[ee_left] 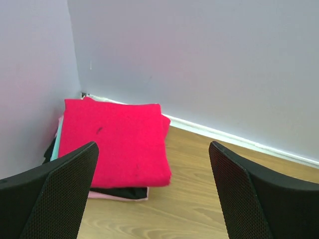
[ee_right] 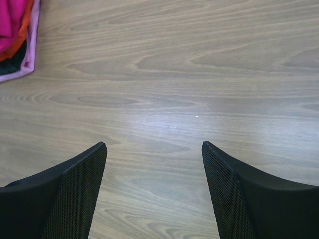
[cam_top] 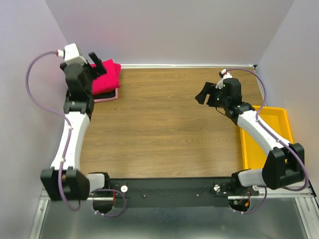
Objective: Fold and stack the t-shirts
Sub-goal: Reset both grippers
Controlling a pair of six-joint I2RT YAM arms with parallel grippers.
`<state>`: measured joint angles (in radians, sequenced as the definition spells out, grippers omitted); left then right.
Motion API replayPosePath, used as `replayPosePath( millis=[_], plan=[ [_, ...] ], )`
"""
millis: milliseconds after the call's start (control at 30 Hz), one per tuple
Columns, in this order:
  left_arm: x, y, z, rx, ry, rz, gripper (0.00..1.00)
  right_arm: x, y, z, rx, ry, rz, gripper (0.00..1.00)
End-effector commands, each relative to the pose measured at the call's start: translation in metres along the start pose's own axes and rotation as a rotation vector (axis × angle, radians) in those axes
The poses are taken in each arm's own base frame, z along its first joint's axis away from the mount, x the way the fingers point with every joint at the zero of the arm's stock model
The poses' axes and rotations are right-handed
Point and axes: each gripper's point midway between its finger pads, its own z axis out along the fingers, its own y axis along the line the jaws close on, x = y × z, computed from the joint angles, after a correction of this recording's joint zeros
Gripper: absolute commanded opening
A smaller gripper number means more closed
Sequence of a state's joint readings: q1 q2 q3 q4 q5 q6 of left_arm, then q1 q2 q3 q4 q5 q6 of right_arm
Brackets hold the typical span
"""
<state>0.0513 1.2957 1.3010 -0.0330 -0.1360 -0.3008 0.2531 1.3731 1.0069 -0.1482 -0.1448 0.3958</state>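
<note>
Pale lavender walls (cam_top: 174,30) close in a wood-grain table (cam_top: 164,129) on three sides, with a white baseboard strip (ee_left: 224,135) running along the foot of the back wall.

A stack of folded t-shirts sits in the table's far left corner, pushed close to both walls. On top lies the large crimson cloth t-shirt (ee_left: 117,144), folded into a thick, roughly square pad with its edges fairly even. Beneath it the left wrist view shows a black folded t-shirt (ee_left: 119,191) and, at the bottom, a pink folded t-shirt (ee_left: 117,197) whose edge sticks out toward the near side. A thin cyan folded t-shirt (ee_left: 59,137) shows as a sliver along the stack's left side. From the right wrist view, an orange-red folded t-shirt (ee_right: 20,40) peeks out between the crimson and the black layers.

The left claw (ee_left: 153,145) hangs just on the near side of the stack, jaws spread wide and released, nothing between them. The right claw (ee_right: 153,145) is over bare wood toward the table's right side, well apart from the stack, likewise released and grasping nothing.

A yellow rectangular plastic bin (cam_top: 281,119) stands along the table's right edge, partly behind the right arm.
</note>
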Motion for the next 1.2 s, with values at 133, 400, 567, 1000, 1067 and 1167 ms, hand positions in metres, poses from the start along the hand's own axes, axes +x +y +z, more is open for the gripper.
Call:
replayPosePath(
  millis=[133, 400, 567, 1000, 1067, 1167],
  plan=[
    [0.060, 0.006, -0.090, -0.038, -0.121, -0.119, 0.98, -0.026, -0.026, -0.019, 0.148, -0.156, -0.012, 0.84],
    [0.111, -0.005, -0.101, 0.097, -0.021, -0.020, 0.98, -0.029, -0.033, -0.025, 0.181, -0.207, -0.020, 0.84],
    [0.110, -0.008, -0.102, 0.119, -0.034, -0.015, 0.99, -0.029, -0.037, -0.026, 0.200, -0.218, -0.017, 0.84],
    [0.109, -0.013, -0.101, 0.159, -0.069, 0.011, 0.98, -0.031, -0.046, -0.030, 0.243, -0.245, -0.020, 0.84],
    [0.109, -0.013, -0.100, 0.159, -0.069, 0.012, 0.99, -0.031, -0.046, -0.029, 0.242, -0.246, -0.020, 0.84],
    [0.109, -0.014, -0.101, 0.165, -0.073, 0.018, 0.99, -0.031, -0.046, -0.028, 0.243, -0.245, -0.020, 0.84]
  ],
)
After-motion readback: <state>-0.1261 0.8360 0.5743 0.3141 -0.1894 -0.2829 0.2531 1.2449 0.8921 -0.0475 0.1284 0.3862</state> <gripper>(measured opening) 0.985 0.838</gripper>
